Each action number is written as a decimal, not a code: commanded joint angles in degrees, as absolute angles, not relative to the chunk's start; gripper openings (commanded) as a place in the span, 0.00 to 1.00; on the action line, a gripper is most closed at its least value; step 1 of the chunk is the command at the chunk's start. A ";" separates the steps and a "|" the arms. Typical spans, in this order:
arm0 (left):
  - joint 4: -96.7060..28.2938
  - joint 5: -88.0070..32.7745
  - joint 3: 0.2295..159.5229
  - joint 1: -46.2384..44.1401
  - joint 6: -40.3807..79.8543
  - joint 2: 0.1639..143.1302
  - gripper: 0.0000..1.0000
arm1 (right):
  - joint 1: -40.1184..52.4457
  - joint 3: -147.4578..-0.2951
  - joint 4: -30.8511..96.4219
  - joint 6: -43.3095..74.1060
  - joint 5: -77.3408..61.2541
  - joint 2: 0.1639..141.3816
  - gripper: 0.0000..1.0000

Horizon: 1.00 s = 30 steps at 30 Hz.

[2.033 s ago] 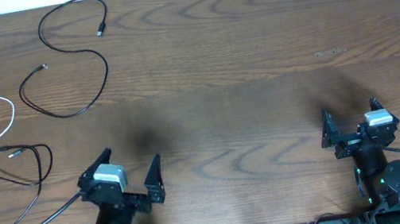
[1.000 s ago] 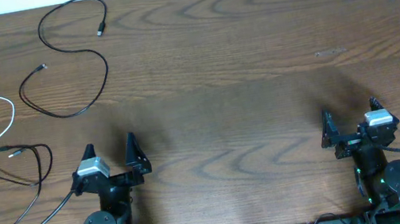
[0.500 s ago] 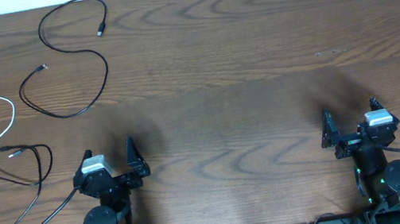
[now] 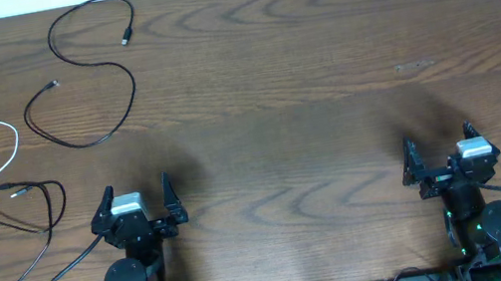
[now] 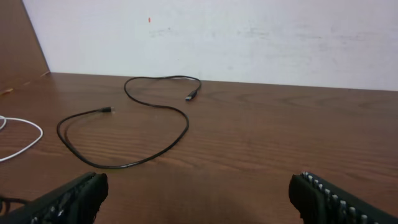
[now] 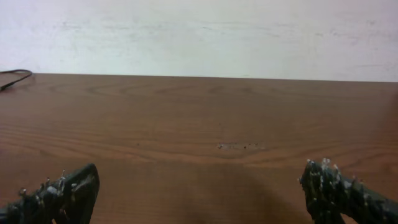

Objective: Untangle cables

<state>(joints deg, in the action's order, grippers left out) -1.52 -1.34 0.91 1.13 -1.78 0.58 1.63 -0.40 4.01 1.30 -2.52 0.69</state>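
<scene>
Three cables were pictured lying apart from one another on the far-left part of the wooden table (image 4: 320, 69), with no knot seen between them. The first black cable (image 4: 133, 86) was spread in a wide open S-curve at the far left. Nearer, at the left edge, the short white cable (image 4: 14, 138) was laid in loose loops that crossed over themselves. Nearest, the second black cable (image 4: 61, 194) was folded back on itself, both plug ends side by side. A clear gap was seen between each pair of cords.

Both arms were parked at the near edge. The left gripper (image 4: 133, 201) was held w/ its fingers spread wide and nothing between them. The right gripper (image 4: 438, 146), well apart from all three cords, was likewise spread wide and empty. In the left wrist view the first black cable (image 5: 155, 124) and a bit of the white one (image 5: 22, 140) were shown ahead of the parted fingers.

The job was judged done, or v. nearly so. Separation of the three cords was complete as far as could be seen. At most, the white cord's crossed loops might be left to straighten. Whether a true knot was held in them could not be told from overhead.
</scene>
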 commanded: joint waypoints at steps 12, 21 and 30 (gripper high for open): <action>-4.16 1.10 0.23 1.69 -4.91 0.05 0.98 | 1.39 -0.32 4.29 2.09 -1.85 0.32 0.99; -4.16 1.10 0.23 1.69 -4.91 0.12 0.98 | 1.39 -0.32 4.29 2.09 -1.87 0.32 0.99; -4.16 1.10 0.23 1.69 -4.89 0.23 0.98 | 1.39 -0.32 4.29 2.09 -1.85 0.32 0.99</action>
